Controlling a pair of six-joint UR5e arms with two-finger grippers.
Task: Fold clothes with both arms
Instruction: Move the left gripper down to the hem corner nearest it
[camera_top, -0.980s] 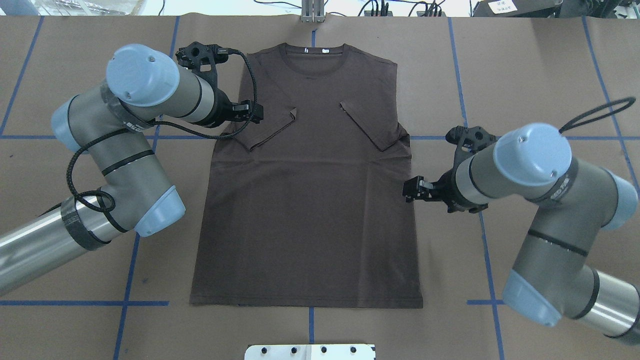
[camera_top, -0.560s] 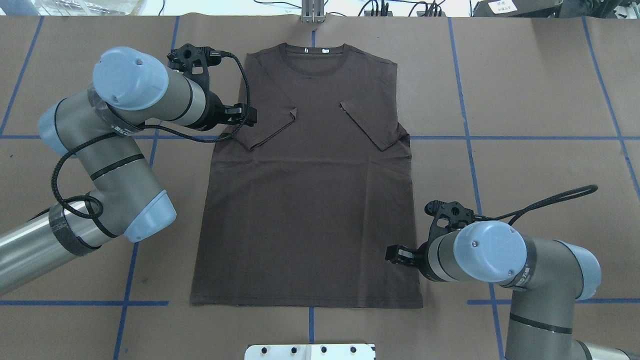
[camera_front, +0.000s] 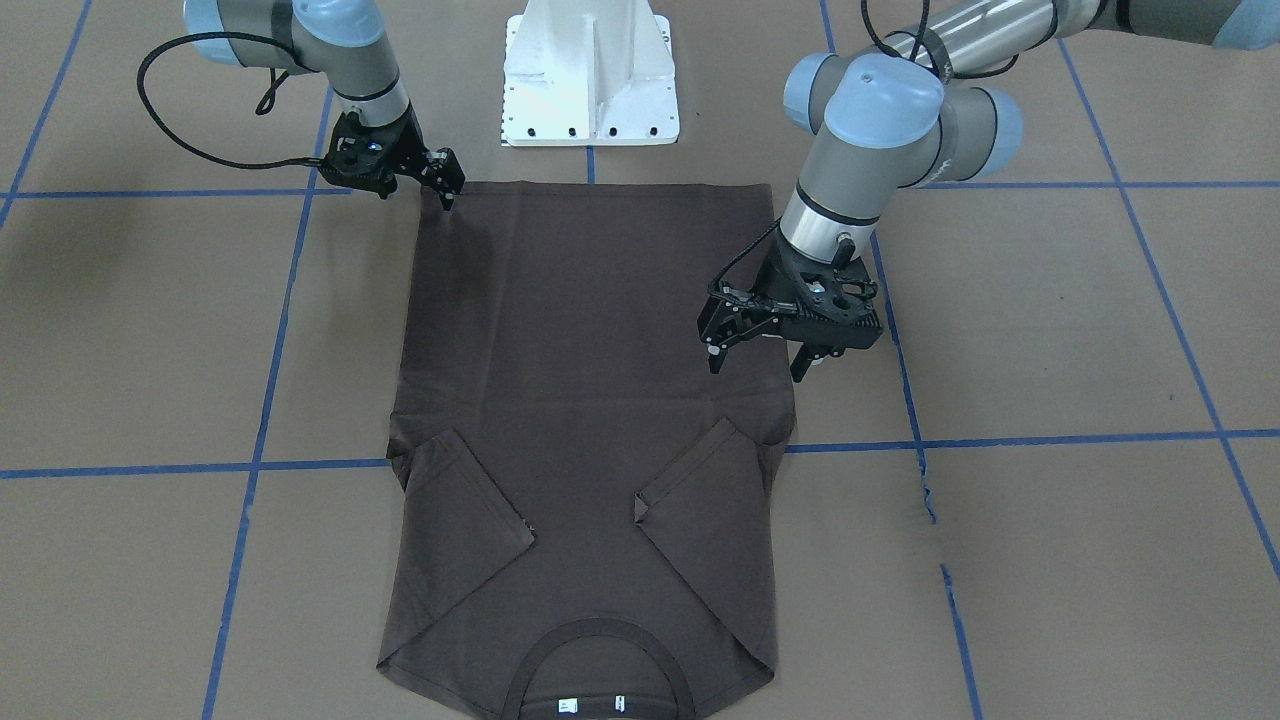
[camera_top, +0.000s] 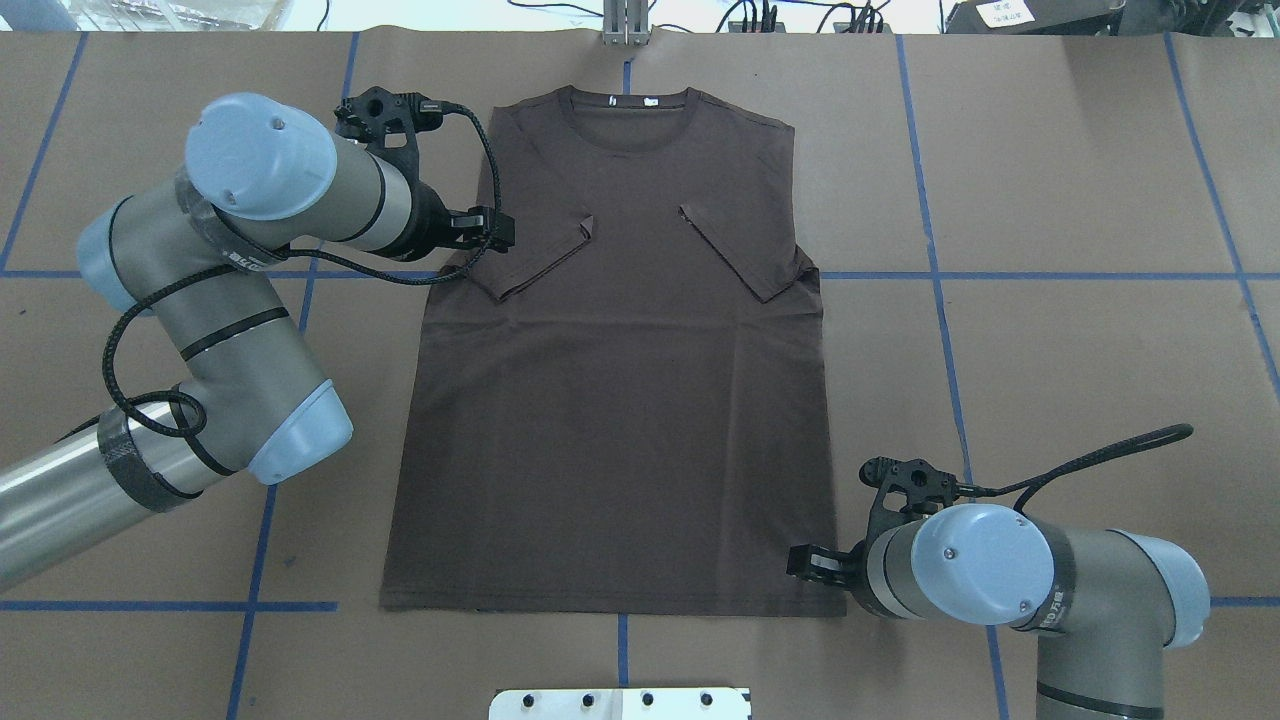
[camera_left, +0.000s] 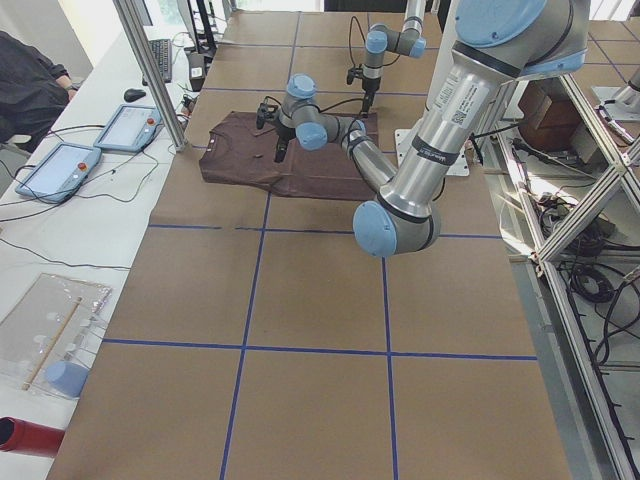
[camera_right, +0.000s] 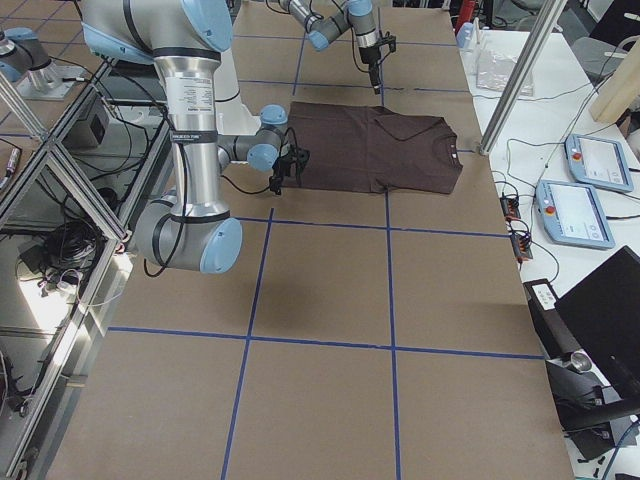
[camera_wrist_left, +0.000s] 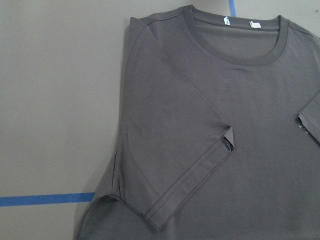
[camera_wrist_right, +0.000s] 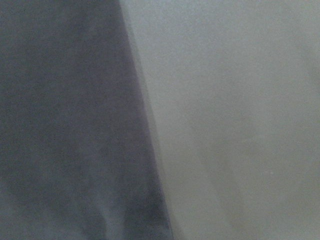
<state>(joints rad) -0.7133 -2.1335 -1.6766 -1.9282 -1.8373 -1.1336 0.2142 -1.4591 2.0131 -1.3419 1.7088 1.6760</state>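
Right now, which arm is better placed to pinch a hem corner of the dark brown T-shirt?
Right. The right grey metal arm has its jaws at the dark brown short-sleeved T-shirt's hem corner; the left grey metal arm's jaws hover open near the folded-in sleeve.

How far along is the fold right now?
Done: T-shirt lies flat, both sleeves folded in. In hand: right gripper sits low at a bottom corner, grip unclear; left gripper hangs open near the armpit. Left: every body fold; the hem is not yet lifted.
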